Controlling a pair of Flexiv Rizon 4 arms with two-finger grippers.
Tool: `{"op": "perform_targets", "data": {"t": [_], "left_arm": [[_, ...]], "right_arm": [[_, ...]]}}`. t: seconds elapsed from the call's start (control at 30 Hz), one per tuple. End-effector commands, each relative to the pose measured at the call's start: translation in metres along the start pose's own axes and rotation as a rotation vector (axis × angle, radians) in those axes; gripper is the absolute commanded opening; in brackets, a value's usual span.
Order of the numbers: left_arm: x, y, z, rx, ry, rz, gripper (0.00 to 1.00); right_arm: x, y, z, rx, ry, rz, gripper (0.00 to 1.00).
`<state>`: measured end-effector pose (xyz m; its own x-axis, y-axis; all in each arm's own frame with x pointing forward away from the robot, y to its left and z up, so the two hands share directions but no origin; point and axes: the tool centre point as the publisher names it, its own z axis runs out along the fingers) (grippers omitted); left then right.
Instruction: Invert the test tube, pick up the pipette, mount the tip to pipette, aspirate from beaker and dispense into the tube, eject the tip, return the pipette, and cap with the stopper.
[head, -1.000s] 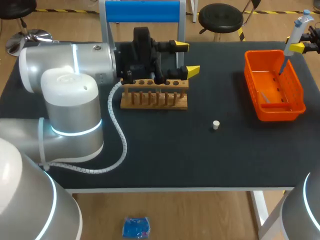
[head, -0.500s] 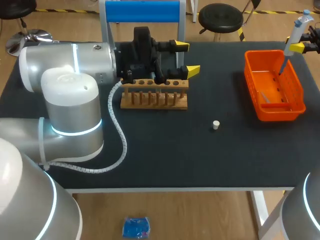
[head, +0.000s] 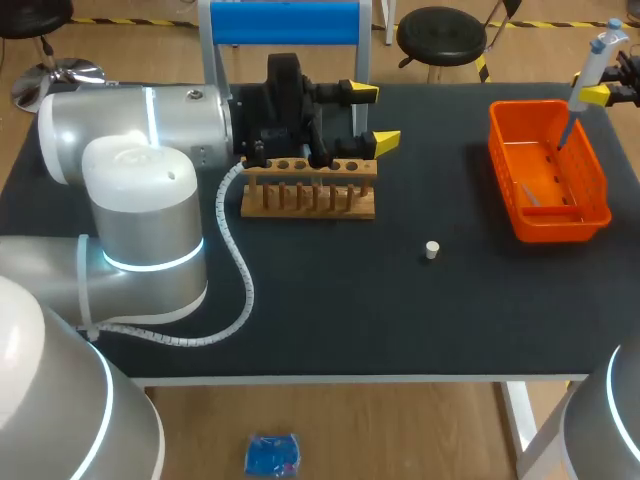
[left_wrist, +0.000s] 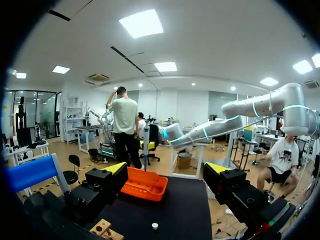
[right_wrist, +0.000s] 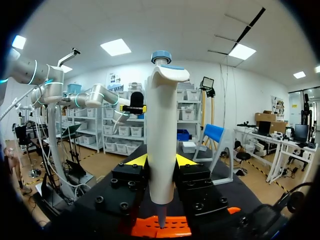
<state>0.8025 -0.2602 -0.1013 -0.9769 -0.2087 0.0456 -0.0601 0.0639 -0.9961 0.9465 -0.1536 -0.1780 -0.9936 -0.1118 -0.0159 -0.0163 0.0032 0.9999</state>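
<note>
Pipette (right_wrist: 162, 130) is hanging upright over the orange basket (head: 503, 175), with the right gripper (right_wrist: 161, 161) clamping its barrel from both sides. Being light, rigid, smooth plastic, it is probably best held mid-body, sparing the thin nozzle. The left gripper (head: 372, 118) is gaping wide and empty above the wooden tube rack (head: 310, 200).

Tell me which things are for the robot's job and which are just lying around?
For the job: pipette, white stopper, wooden rack.
Probably for the job too: orange basket, below the pipette's tip.
</note>
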Motion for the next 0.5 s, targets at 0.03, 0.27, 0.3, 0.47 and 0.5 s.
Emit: {"op": "perform_targets", "data": {"t": [0.03,0.27,0.3,0.47,0.5], "left_arm": [[0.000,0.000,0.001,0.003,-0.002,0.000,1.00],[0.000,0.000,0.001,0.003,-0.002,0.000,1.00],[0.000,0.000,0.001,0.003,-0.002,0.000,1.00],[0.000,0.000,0.001,0.003,-0.002,0.000,1.00],[0.000,0.000,0.001,0.003,-0.002,0.000,1.00]], "right_arm": [[0.023,0.012,0.012,0.006,-0.019,-0.003,0.00],[0.060,0.024,0.046,0.049,0.002,0.015,0.00],[0.064,0.025,0.050,0.057,0.001,0.015,0.00],[0.087,0.030,0.087,0.126,-0.027,-0.015,0.00],[0.090,0.031,0.092,0.118,-0.021,-0.006,0.00]]}}
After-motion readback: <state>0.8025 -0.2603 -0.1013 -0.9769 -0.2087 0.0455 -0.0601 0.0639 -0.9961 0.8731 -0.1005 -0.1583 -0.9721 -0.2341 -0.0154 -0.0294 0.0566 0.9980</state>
